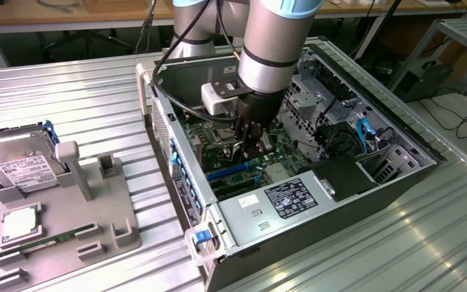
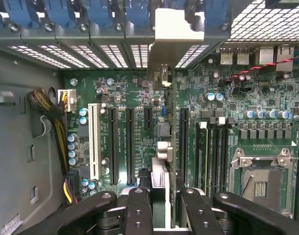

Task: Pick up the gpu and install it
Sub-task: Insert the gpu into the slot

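Observation:
My gripper [image 1: 250, 135] is down inside the open computer case [image 1: 323, 243], shut on the gpu [image 1: 255, 150]. In the wrist view the gpu [image 2: 161, 147] is seen edge-on, running from between my black fingers [image 2: 138, 210] toward the case's rear wall. Its pale metal bracket [image 2: 175, 34] stands against the perforated slot covers there. The card stands upright over the green motherboard [image 2: 125, 98], beside the black expansion slots [image 2: 130, 142] and the white slot [image 2: 94, 142]. I cannot tell whether its edge sits in a slot.
A power supply [image 1: 290, 201] fills the case's near end. A braided cable bundle [image 2: 51, 117] and the processor socket [image 2: 260, 176] flank the card. On the exterior view's left a grey fixture [image 1: 95, 207] holds a hard drive [image 1: 14, 161] and a memory stick [image 1: 51, 240].

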### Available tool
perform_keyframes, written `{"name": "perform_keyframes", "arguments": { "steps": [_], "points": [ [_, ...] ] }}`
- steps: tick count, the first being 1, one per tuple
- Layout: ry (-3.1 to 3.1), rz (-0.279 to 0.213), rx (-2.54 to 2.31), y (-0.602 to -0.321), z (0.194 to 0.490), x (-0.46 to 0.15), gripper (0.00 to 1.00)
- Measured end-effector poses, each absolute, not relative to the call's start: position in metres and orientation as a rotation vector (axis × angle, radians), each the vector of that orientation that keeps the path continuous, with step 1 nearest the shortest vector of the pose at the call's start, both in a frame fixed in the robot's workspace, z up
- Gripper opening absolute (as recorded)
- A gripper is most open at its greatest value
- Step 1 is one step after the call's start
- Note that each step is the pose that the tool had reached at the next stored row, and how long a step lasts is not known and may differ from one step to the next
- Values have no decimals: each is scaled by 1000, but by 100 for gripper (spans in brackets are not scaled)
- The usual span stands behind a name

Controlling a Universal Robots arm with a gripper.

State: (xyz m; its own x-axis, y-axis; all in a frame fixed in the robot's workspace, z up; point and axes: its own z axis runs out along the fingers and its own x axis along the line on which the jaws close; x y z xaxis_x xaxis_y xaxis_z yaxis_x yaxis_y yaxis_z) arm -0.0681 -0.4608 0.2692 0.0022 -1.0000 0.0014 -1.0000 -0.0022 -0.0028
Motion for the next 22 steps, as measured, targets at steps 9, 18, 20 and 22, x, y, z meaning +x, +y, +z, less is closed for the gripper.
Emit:
{"name": "perform_keyframes", "arguments": {
  "steps": [9,18,20,22],
  "points": [
    [2219,-5,-2223,-461,264,-72,28],
    [2242,-3,-2202,-462,256,-74,28],
    [2243,-3,-2200,-462,255,-74,28],
    [2244,-3,-2199,-462,255,-75,28]
  ]
}}
